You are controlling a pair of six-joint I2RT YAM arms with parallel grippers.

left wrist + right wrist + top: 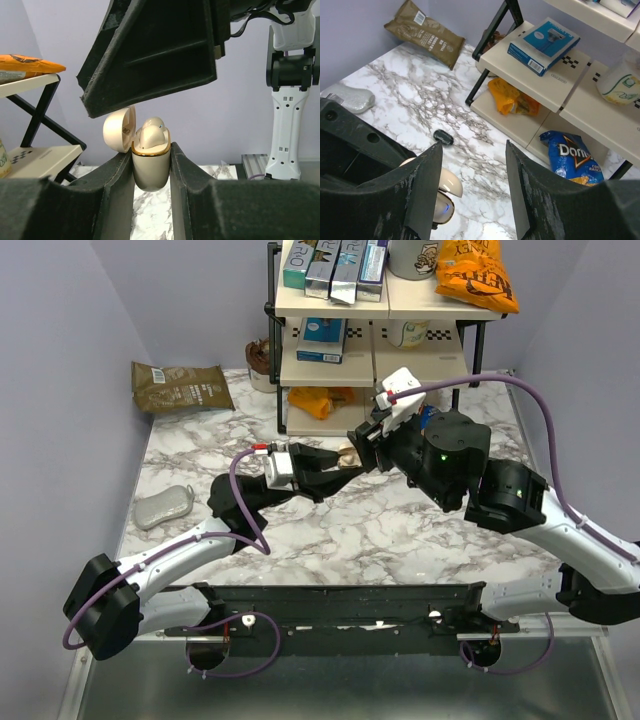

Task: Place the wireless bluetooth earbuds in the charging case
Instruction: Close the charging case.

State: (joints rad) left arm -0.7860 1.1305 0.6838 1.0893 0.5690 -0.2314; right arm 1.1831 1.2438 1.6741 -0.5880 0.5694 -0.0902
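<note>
Above the marble counter (415,95), our left end effector (149,152) clamps the charging case (150,172) steady for our right end effector (473,150), jaws apart.

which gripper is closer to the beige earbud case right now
Left. The left gripper is shut on the pale beige rounded plastic charging case, holding it upright, lid open; the right gripper hangs open just above it, not touching.

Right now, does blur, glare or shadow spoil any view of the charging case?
Top external: even light, sharp, but the charging case is tiny and mostly covered. Left wrist: case crisp and centred, no glare, the near fingers dark and soft. Right wrist: shelf and marble sharp, case half hidden behind a blurred finger.
</note>
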